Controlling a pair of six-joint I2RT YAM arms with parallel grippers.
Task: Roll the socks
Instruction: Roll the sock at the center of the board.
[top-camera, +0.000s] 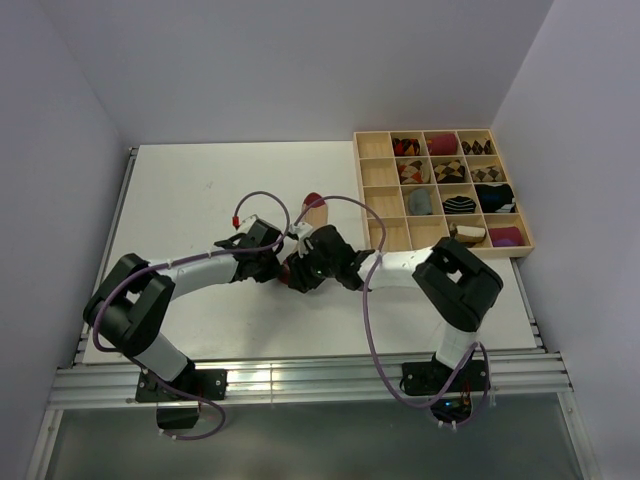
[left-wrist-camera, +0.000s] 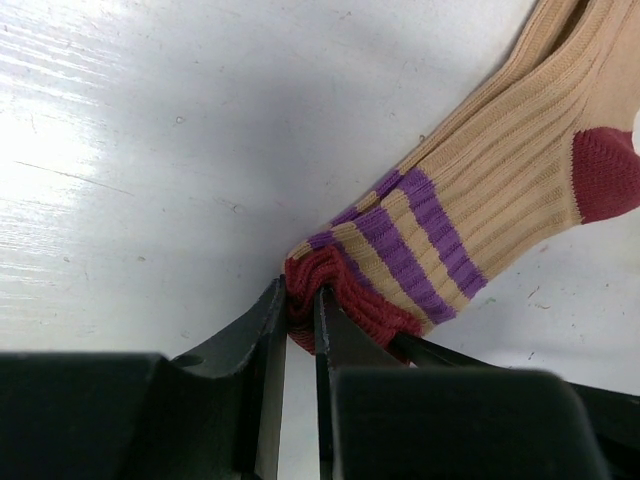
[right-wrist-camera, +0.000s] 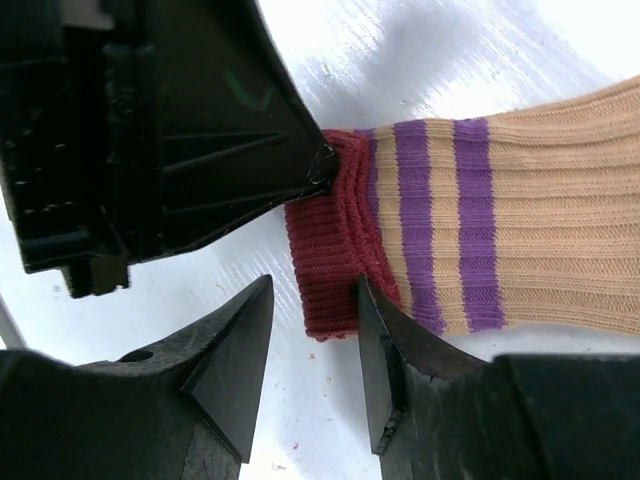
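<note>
A beige sock (left-wrist-camera: 500, 190) with purple stripes and a dark-red cuff (left-wrist-camera: 330, 275) lies flat on the white table. My left gripper (left-wrist-camera: 302, 292) is shut on one corner of that cuff, the red fabric bunched between its fingers. In the right wrist view the sock (right-wrist-camera: 560, 220) runs off to the right, and my right gripper (right-wrist-camera: 315, 290) stands open around the other corner of the cuff (right-wrist-camera: 325, 270). Its right finger lies against the fabric and its left finger stands apart. From above, both grippers (top-camera: 290, 268) meet mid-table over the cuff, and the sock's red toe (top-camera: 314, 200) shows beyond them.
A wooden compartment tray (top-camera: 420, 133) sits at the back right of the table with rolled sock bundles in several cells. Purple cables loop over both arms. The table's edge rail (top-camera: 300, 375) runs along the near side.
</note>
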